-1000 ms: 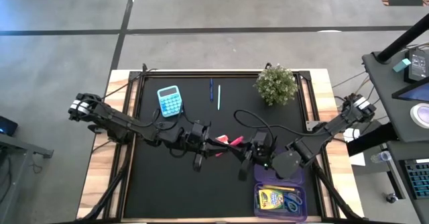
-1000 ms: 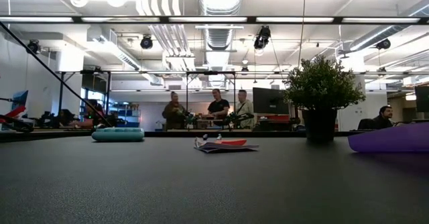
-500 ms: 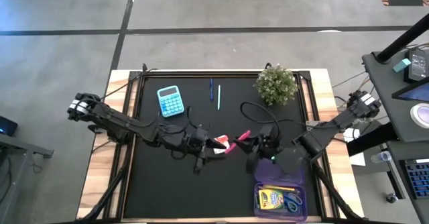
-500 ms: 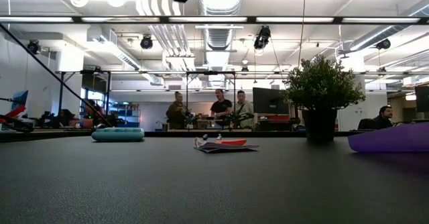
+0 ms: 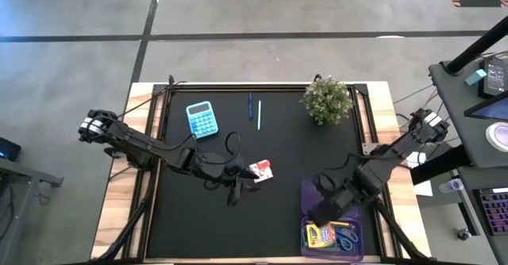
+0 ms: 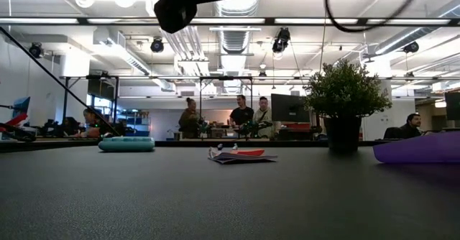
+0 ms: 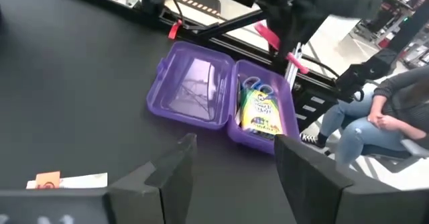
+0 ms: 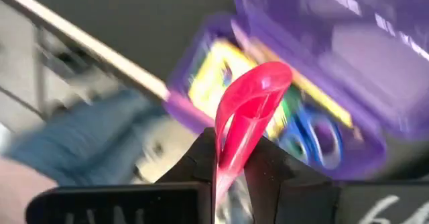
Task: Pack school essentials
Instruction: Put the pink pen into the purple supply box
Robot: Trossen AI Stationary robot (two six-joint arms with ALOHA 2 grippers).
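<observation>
My right gripper (image 5: pixel 321 209) hovers over the open purple case (image 5: pixel 329 195) at the table's near right, shut on a broad pink strip bent into a loop. The case's base holds the yellow-green crayon box (image 5: pixel 319 236) and blue-handled scissors (image 5: pixel 345 237). My left gripper (image 5: pixel 242 179) is near the table's middle, open (image 7: pixel 234 143) with nothing between its fingers. Beside it, the white-and-red packet (image 5: pixel 260 170) lies flat on the table. My right gripper pinches the pink strip's lower part (image 8: pixel 226 167) between its two fingers (image 8: pixel 201 157). The strip sticks out past the fingertips, lifted clear above the case. Its rounded free end (image 8: pixel 268 80) points toward the crayon box (image 8: pixel 214 70) and scissors (image 8: pixel 315 133).
At the far left lies a light blue calculator (image 5: pixel 200 119). Two thin pens (image 5: pixel 254 110) are at the far middle and a bushy potted plant (image 5: pixel 327 98) at the far right. People stand in the room beyond the table. A seated person (image 7: pixel 382 117) is near the case's side.
My right gripper has carried the pink strip from the table's middle, by my left gripper, toward the near right edge and over the purple case. The strip has come away from my left gripper, which has stayed in place. The packet has not moved.
</observation>
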